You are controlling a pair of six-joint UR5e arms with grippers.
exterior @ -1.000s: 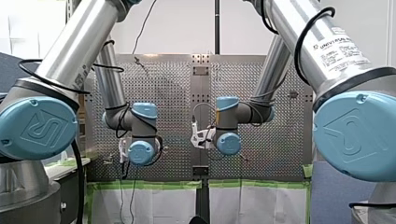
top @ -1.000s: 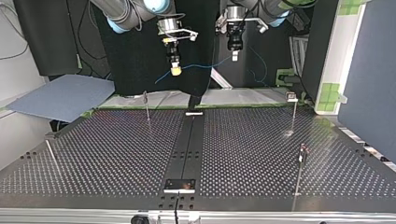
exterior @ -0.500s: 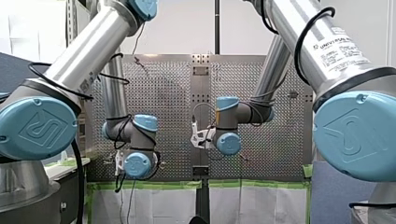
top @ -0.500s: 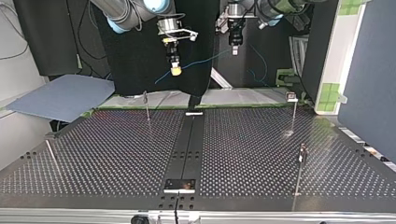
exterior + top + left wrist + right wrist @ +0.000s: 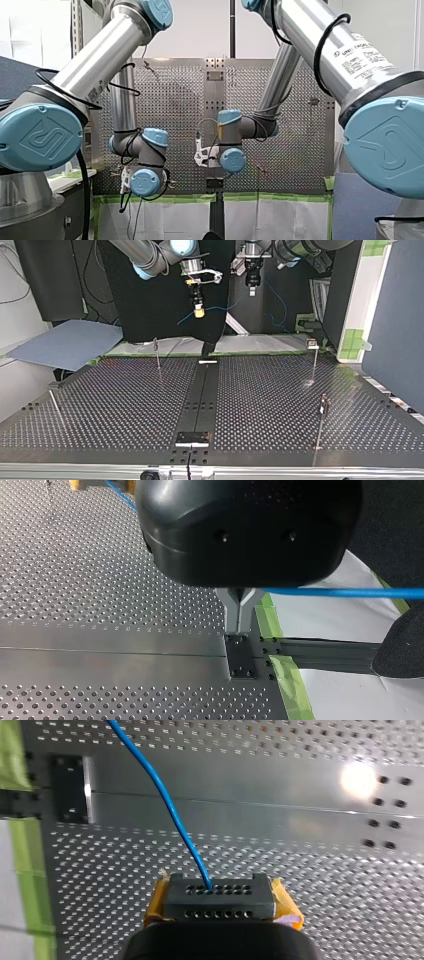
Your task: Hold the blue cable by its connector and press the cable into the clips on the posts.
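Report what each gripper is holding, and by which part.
My right gripper clamps the blue cable by its connector. My left gripper appears to pinch the same cable further along its length.

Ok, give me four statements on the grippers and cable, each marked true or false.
1. The right gripper holds the connector between yellow pads. True.
2. The left gripper is shut on the cable. True.
3. The cable sits in a clip. False: it hangs in the air between the grippers, off every post.
4. Both grippers touch the table. False: both hang above it.
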